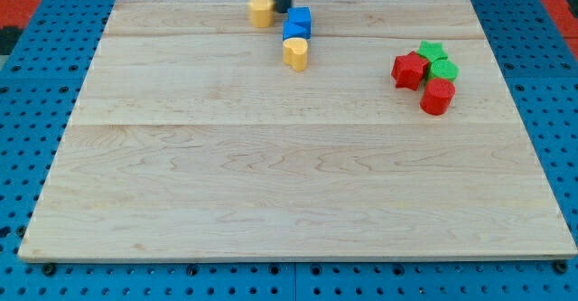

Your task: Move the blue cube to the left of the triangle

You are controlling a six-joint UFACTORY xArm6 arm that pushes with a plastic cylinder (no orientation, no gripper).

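On the wooden board point(271, 174), the rod's tip point(282, 11) holds nothing, moving between a yellow block point(262, 11) and the blue cube point(297, 23)

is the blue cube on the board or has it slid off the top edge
On the board. The blue cube sits on the wooden board near its top edge, right behind the blue triangle, my tip at its upper left.
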